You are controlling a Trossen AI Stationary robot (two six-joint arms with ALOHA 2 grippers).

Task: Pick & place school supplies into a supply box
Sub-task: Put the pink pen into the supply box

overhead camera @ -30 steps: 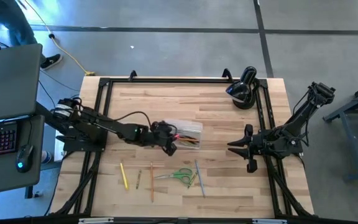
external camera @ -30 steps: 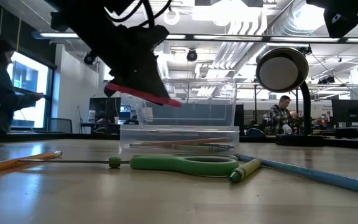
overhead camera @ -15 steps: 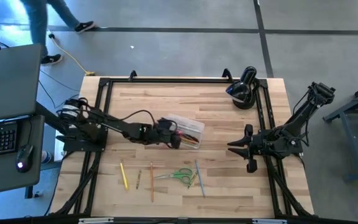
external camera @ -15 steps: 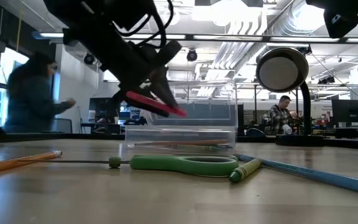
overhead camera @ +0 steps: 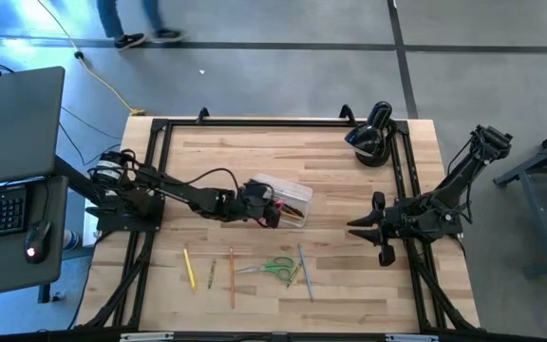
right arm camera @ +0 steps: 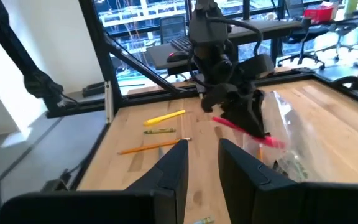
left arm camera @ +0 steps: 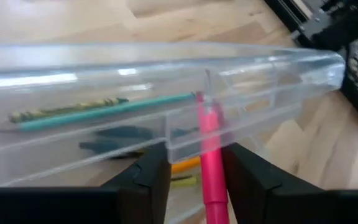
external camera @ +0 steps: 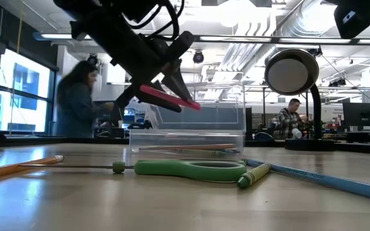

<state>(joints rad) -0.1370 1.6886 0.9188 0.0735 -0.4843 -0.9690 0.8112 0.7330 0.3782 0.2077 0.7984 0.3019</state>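
Wooden tabletop from above has the left gripper (overhead camera: pixel 272 215) at the clear supply box (overhead camera: pixel 295 196), low down the pink pen (external camera: pixel 170 98) tilts over the rim, and its wrist cam shows fingers apart with the pen loose between, so I'd guess it's the drop-off, next backing away; right gripper (overhead camera: pixel 361 225) waits parted.

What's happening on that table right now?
Left gripper open around pink pen at supply box rim. Right gripper idle at table's right. Nothing blocking.

A pink pen (left arm camera: pixel 210 149) lies between the left gripper's (left arm camera: pixel 196 177) parted dark fingers (left arm camera: pixel 146 177), tip at the clear plastic rectangular box's (left arm camera: pixel 241 68) rim; a teal pencil (left arm camera: pixel 104 109) lies inside.
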